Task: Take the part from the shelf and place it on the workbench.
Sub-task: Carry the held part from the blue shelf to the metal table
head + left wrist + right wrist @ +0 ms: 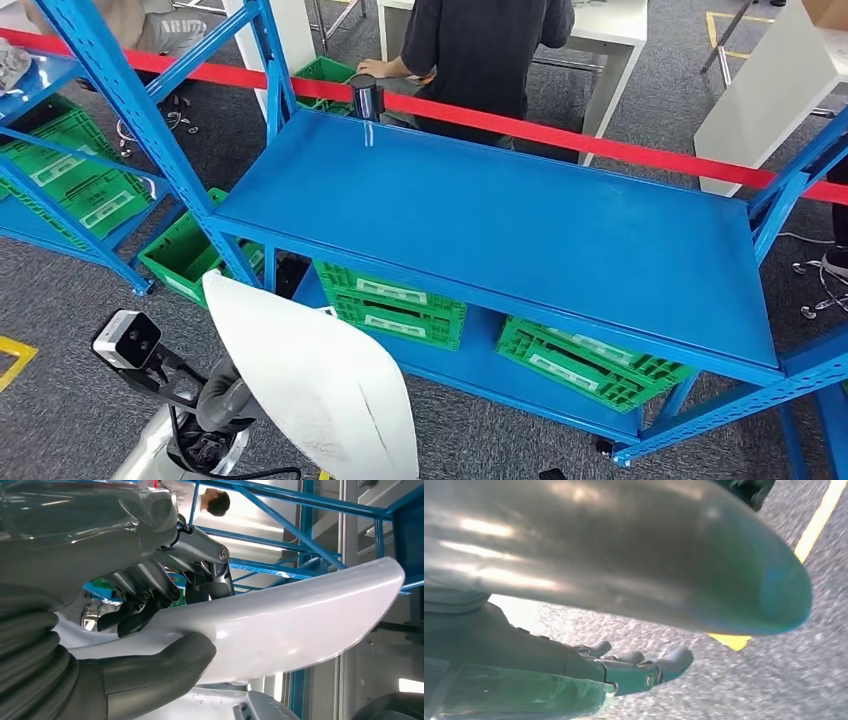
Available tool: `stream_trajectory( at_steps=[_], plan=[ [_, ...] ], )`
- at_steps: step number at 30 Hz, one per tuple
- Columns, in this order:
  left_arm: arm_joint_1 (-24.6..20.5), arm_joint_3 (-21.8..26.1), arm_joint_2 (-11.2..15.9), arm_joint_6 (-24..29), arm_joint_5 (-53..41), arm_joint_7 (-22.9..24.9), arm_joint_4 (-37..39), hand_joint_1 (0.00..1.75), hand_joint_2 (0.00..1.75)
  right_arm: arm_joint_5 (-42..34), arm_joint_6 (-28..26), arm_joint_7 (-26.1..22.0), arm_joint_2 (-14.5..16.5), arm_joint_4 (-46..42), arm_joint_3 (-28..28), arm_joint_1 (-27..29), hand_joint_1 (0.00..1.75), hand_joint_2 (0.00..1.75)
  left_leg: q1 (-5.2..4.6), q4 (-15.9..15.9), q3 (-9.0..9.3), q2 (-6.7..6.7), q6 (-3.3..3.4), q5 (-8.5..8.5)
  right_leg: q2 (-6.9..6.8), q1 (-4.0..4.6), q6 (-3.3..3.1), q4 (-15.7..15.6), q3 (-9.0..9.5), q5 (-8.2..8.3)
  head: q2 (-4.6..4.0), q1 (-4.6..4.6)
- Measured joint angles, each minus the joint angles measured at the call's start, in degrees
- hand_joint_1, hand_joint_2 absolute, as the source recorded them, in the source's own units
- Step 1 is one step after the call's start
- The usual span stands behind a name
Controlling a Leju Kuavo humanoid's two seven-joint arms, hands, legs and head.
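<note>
Gripping a smooth white part [300,625], the left hand [165,625] is sitting closest to the lens in the left wrist view: a thick grey thumb [165,667] is pressing one glossy face while darker jointed fingers [145,612] are curling over the other. From the head view the part [320,385] is showing as a broad, curved white shell with a pointed upper tip, rising off the left arm in front of the blue shelf [500,225] and well short of its flat top board.

That shelf is taking up most of the scene, its top a large, bare, slightly shiny blue metal sheet carried on angled blue struts. On the lower board, green plastic crates [400,305] with slotted, ribbed walls are standing stacked in twos, and another green crate [185,250] is standing open on the grey speckled carpet beside the shelf's left leg. A red barrier tape [560,130] is running across behind the shelf, and a person in a dark top [485,50] is sitting beyond it at a white table [620,30].

Hanging over grey carpet with a yellow floor line [819,525], the right hand [644,667] is holding nothing, its rounded fingers lying straight and slightly apart beneath a blurred, shiny grey thumb [624,555].
</note>
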Motion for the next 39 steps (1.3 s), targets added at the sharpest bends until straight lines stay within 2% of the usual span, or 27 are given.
stream_trajectory(
  at_steps=[1,3,5,6,8,11,12,13,15,16,17,18,20,22,24,26,27,28,30,31,32,33,34,35,36,38,39],
  plan=[
    [0.05,-0.04,-0.04,0.13,-0.25,-0.4,0.02,1.75,1.75,0.23,-0.09,-0.02,-0.27,-0.04,0.0,-0.02,0.0,0.0,-0.07,0.05,-0.94,0.02,-0.07,0.68,-0.01,-0.06,0.19,3.38,-0.57,-1.34,0.0,0.01],
    [0.15,-0.09,-0.06,0.23,-0.68,-0.97,0.02,1.75,1.75,0.64,-0.26,-0.04,-0.86,-0.34,-0.02,-0.07,0.0,0.0,-0.04,0.35,-2.94,0.08,-0.33,2.01,-0.02,-0.21,1.52,5.8,0.66,-0.58,0.0,0.01],
    [0.2,-0.1,-0.07,0.24,-1.07,-1.16,-0.03,1.75,1.75,0.98,-0.35,-0.02,-1.3,-1.0,-0.13,-0.3,0.0,0.0,0.09,1.24,-4.98,0.11,-0.84,3.05,-0.04,-0.46,2.74,0.28,5.69,1.59,0.0,0.02],
    [0.22,-0.09,-0.07,0.25,-1.21,-1.09,-0.11,1.75,1.75,1.12,-0.35,0.02,-1.41,-1.41,-0.21,-0.52,0.0,0.0,0.08,1.93,-5.94,0.13,-1.15,3.41,0.0,-0.42,2.76,-4.24,8.9,1.37,0.0,0.01],
    [0.33,-0.08,-0.09,0.29,-1.38,-0.85,-0.31,1.75,1.75,1.32,-0.33,0.14,-1.44,-2.15,-0.35,-0.92,0.0,0.0,0.01,3.0,-7.01,0.2,-1.8,4.09,0.16,-0.19,1.95,-9.89,12.4,-0.2,0.0,-0.16],
    [0.56,-0.09,-0.06,0.38,-1.37,-0.72,-0.52,1.75,1.75,1.41,-0.31,0.33,-1.37,-2.84,-0.39,-1.02,0.0,0.0,0.34,3.44,-7.58,0.08,-2.81,4.55,0.14,-0.11,0.47,-10.18,11.77,0.12,0.0,-0.37],
    [0.64,-0.09,-0.04,0.41,-1.37,-0.71,-0.55,1.75,1.75,1.43,-0.31,0.39,-1.35,-2.98,-0.4,-1.03,0.0,0.0,0.5,4.3,-8.01,-0.03,-3.18,3.19,0.01,-0.22,-0.08,-10.18,11.26,0.7,0.0,-0.38],
    [0.7,-0.07,0.0,0.42,-1.37,-0.71,-0.59,1.75,1.75,1.43,-0.31,0.42,-1.34,-3.11,-0.4,-1.04,0.0,0.0,0.65,6.31,-8.68,-0.14,-3.54,0.68,-0.11,-0.32,-0.55,-10.21,10.6,1.38,0.0,-0.39],
    [0.76,-0.04,0.06,0.43,-1.38,-0.7,-0.64,1.75,1.75,1.44,-0.31,0.44,-1.37,-3.31,-0.42,-1.07,0.0,0.0,0.81,13.5,-10.38,-0.2,-4.13,-5.57,-0.23,-0.12,-1.02,-10.13,9.18,2.79,0.0,-0.41],
    [0.79,-0.03,0.09,0.43,-1.38,-0.7,-0.66,1.75,1.75,1.44,-0.31,0.44,-1.38,-3.37,-0.42,-1.04,0.0,0.0,0.85,17.33,-10.98,-0.2,-4.26,-7.46,-0.25,0.01,-1.04,-10.08,8.4,3.49,0.0,-0.42],
    [0.82,-0.03,0.13,0.43,-1.38,-0.7,-0.66,1.75,1.75,1.44,-0.31,0.44,-1.38,-3.39,-0.42,-1.02,0.0,0.0,0.86,19.93,-10.97,-0.2,-4.23,-7.94,-0.25,0.15,-1.02,-10.03,7.64,4.15,0.0,-0.42],
    [0.83,-0.04,0.14,0.43,-1.38,-0.7,-0.66,1.75,1.75,1.44,-0.31,0.44,-1.38,-3.4,-0.42,-1.0,0.0,0.0,0.82,20.53,-9.98,-0.22,-4.04,-7.19,-0.24,0.33,-0.98,-10.01,6.81,4.79,0.0,-0.42],
    [0.8,-0.03,0.18,0.43,-1.38,-0.7,-0.67,1.75,1.75,1.44,-0.31,0.45,-1.35,-3.43,-0.42,-1.0,0.0,0.0,0.6,15.34,-4.81,-0.34,-3.0,-4.61,-0.17,0.68,-0.92,-9.99,5.43,5.97,0.0,-0.42],
    [0.7,0.02,0.21,0.44,-1.37,-0.7,-0.84,1.75,1.75,1.44,-0.31,0.46,-1.12,-3.7,-0.42,-0.98,0.0,0.0,0.14,6.65,1.51,-0.42,-1.46,-4.81,-0.12,0.84,-0.58,-10.03,4.64,7.02,0.0,-0.34],
    [0.62,0.06,0.21,0.45,-1.35,-0.71,-1.05,1.75,1.75,1.44,-0.3,0.46,-1.0,-4.01,-0.43,-1.02,0.0,0.0,-0.51,2.5,3.96,-0.45,-0.56,-5.75,-0.15,0.47,0.19,-10.18,4.34,7.96,0.0,-0.33],
    [0.58,0.06,0.22,0.46,-1.35,-0.71,-1.15,1.75,1.75,1.44,-0.3,0.47,-1.09,-4.14,-0.43,-0.99,0.0,0.0,-0.83,1.51,3.45,-0.28,-0.03,-4.38,-0.13,0.21,0.92,-10.39,4.02,8.68,0.0,-0.43],
    [0.52,0.05,0.21,0.47,-1.36,-0.71,-1.18,1.75,1.75,1.44,-0.29,0.48,-1.1,-4.2,-0.42,-0.92,0.0,0.0,-0.75,0.89,3.04,-0.14,0.38,-3.48,-0.11,0.23,0.89,-9.76,3.51,8.01,0.0,-0.42],
    [0.5,0.04,0.18,0.48,-1.35,-0.71,-1.19,1.75,1.75,1.44,-0.29,0.48,-1.11,-4.22,-0.42,-0.88,0.0,0.0,-0.57,0.33,2.48,-0.01,0.65,-2.45,-0.09,0.3,0.61,-8.3,2.72,6.42,0.0,-0.32],
    [0.52,-0.02,0.1,0.54,-1.36,-0.71,-1.2,1.75,1.75,1.45,-0.29,0.48,-1.23,-4.25,-0.42,-0.88,0.0,0.0,-0.39,0.0,0.87,0.07,0.79,-0.72,-0.08,0.16,-0.08,-2.0,0.51,1.24,0.0,-0.18],
    [0.58,-0.04,0.07,0.57,-1.37,-0.7,-1.2,1.75,1.75,1.45,-0.29,0.48,-1.31,-4.25,-0.42,-0.89,0.0,0.0,-0.37,0.06,-0.1,0.09,0.61,0.06,-0.08,0.03,0.03,1.76,-0.34,-0.67,0.0,-0.15],
    [0.62,-0.07,0.06,0.6,-1.39,-0.7,-1.19,1.75,1.75,1.44,-0.28,0.48,-1.41,-4.25,-0.42,-0.89,0.0,0.0,-0.34,0.16,-1.17,0.13,0.42,0.85,-0.09,-0.12,0.54,4.81,-0.67,-1.43,0.0,-0.15],
    [0.64,-0.09,0.06,0.6,-1.4,-0.7,-1.19,1.75,1.75,1.44,-0.29,0.48,-1.49,-4.25,-0.42,-0.88,0.0,0.0,-0.26,0.33,-2.29,0.18,0.18,1.59,-0.1,-0.29,1.36,6.33,-0.19,-0.91,0.0,-0.14],
    [0.65,-0.09,0.06,0.61,-1.4,-0.7,-1.18,1.75,1.75,1.44,-0.29,0.48,-1.57,-4.25,-0.42,-0.89,0.0,0.0,-0.12,0.64,-3.44,0.22,-0.11,2.25,-0.1,-0.48,2.31,5.88,1.19,0.45,0.0,-0.14],
    [0.65,-0.09,0.07,0.61,-1.4,-0.7,-1.18,1.75,1.75,1.44,-0.29,0.48,-1.64,-4.25,-0.42,-0.92,0.0,0.0,0.04,1.16,-4.61,0.26,-0.46,2.81,-0.11,-0.71,3.12,3.38,3.57,1.83,0.0,-0.15],
    [0.65,-0.08,0.07,0.61,-1.4,-0.7,-1.19,1.75,1.75,1.44,-0.3,0.48,-1.65,-4.28,-0.42,-1.0,0.0,0.0,0.12,1.88,-5.8,0.27,-0.86,3.25,-0.11,-0.83,3.55,-0.59,6.63,2.01,0.0,-0.1],
    [0.66,-0.06,0.07,0.6,-1.4,-0.69,-1.2,1.75,1.75,1.44,-0.29,0.47,-1.7,-4.34,-0.45,-1.15,0.0,0.0,0.13,3.37,-7.44,0.32,-1.62,3.96,0.0,-0.72,2.96,-7.68,11.22,0.28,0.0,-0.17],
    [0.68,-0.05,0.07,0.59,-1.4,-0.68,-1.21,1.75,1.75,1.44,-0.3,0.47,-1.7,-4.38,-0.46,-1.17,0.0,0.0,0.12,3.76,-7.83,0.33,-1.92,4.36,0.05,-0.49,2.39,-9.31,12.05,-0.76,0.0,-0.23]
  ],
)
